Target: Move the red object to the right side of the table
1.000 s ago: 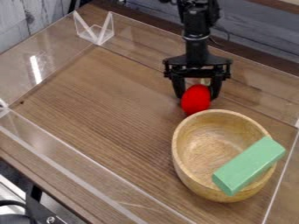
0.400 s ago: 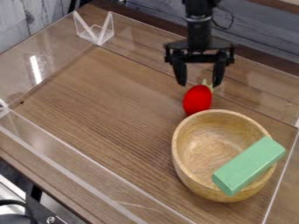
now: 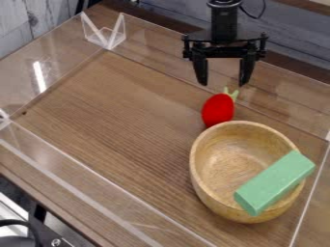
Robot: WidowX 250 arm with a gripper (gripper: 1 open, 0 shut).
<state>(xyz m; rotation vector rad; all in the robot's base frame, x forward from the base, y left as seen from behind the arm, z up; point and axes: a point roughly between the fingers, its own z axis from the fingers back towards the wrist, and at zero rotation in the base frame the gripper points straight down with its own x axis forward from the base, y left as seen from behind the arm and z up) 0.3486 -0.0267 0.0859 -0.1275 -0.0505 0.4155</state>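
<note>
A: Where is the red object (image 3: 218,110) in the camera view?

B: It lies on the desk (image 3: 116,116), toward the right side, just beside the rim of the wooden bowl (image 3: 253,169), its leafy top pointing away from the bowl.

A: And the pincer (image 3: 223,73)?

B: It hangs above the red object, pointing down, fingers spread wide, holding nothing and clear of the toy.

A: Anything in the bowl?

B: A green block (image 3: 275,181) leans across its right rim.
</note>
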